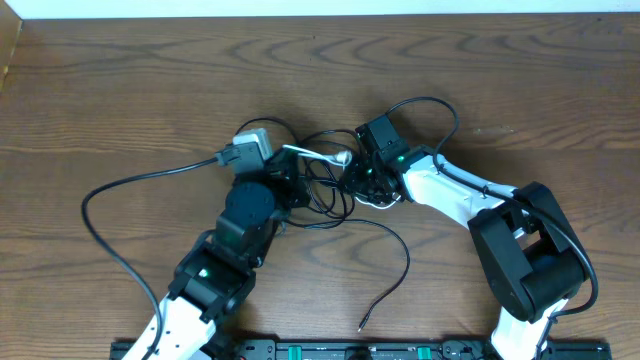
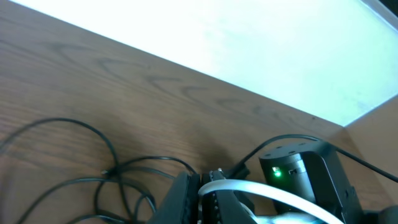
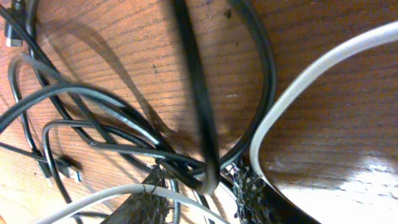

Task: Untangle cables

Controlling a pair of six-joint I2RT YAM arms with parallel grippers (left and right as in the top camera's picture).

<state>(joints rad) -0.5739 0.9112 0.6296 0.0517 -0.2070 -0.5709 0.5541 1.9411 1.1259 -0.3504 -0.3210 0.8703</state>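
Pinching white cable [image 2: 261, 188] in left claw [image 2: 205, 186]; right claw [image 3: 202, 196] straddling black cables [image 3: 198, 112], grip unclear

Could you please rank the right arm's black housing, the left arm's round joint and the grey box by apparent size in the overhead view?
1. right arm's black housing
2. left arm's round joint
3. grey box
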